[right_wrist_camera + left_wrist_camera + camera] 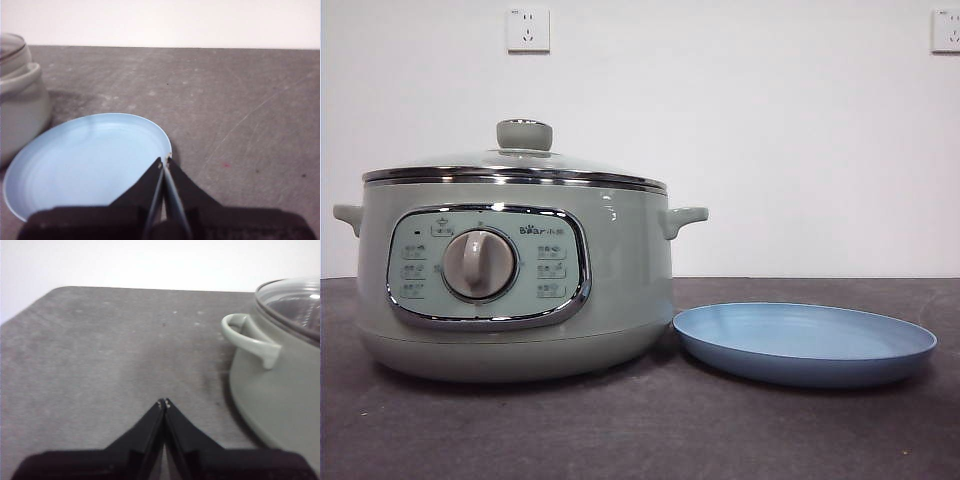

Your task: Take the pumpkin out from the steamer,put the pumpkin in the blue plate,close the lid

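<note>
The steamer (510,285) fills the left half of the front view, standing on the dark grey table (640,430). Its panel (488,266) faces the camera, with the grey dial (478,264) at the panel's centre, and a small handle sticks out at each side. The lid (515,162) sits closed on the chrome rim, its knob (524,134) upright at the top. The glass is hazy and seen nearly edge-on, so the pumpkin cannot be made out; it may be inside the pot, but the views do not show it.

Lower right of the front view, the plate (805,343) lies flat on the table just beside the steamer's base, with a narrow gap or none between them; nothing lies on it. Two wall sockets (528,29) sit along the top edge of the frame.

Neither arm appears in the front view. In the left wrist view the left gripper (164,403) has its jaws pressed together tip to tip, holding nothing, over bare table, with the steamer's side handle (250,338) at the right of the frame. In the right wrist view the right gripper (165,161) is likewise closed and empty, its tips over the plate's right rim.
</note>
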Controlling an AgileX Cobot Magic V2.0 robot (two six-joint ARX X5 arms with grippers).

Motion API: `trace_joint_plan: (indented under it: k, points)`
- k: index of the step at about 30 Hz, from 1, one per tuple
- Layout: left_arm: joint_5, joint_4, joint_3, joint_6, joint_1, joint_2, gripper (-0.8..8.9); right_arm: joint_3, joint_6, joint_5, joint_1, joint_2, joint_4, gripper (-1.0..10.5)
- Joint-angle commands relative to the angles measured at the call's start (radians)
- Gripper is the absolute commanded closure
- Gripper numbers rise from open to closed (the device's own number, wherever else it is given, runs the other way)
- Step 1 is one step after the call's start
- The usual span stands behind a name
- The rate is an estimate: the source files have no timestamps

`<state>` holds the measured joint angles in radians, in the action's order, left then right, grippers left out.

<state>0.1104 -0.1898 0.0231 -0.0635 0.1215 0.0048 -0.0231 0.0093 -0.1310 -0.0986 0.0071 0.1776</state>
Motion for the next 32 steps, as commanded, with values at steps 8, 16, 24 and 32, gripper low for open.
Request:
trace_joint_plan:
  k: [8,16,24,32]
  points:
    - [0.257,0.026,-0.017,-0.398,0.002,-0.003,8.17,0.014,0.405,0.003,-0.001,-0.001,-0.021,9.6]
    - [0.343,0.023,0.003,-0.399,0.002,-0.003,8.21,-0.018,0.420,-0.027,-0.001,0.000,-0.008,9.6]
    - [0.308,-0.068,0.144,-0.394,0.002,0.033,8.21,-0.153,0.420,-0.020,-0.001,0.052,0.100,9.6]
    - [0.308,-0.112,0.313,-0.349,0.002,0.183,8.21,-0.345,0.403,-0.021,-0.001,0.212,0.172,9.6]
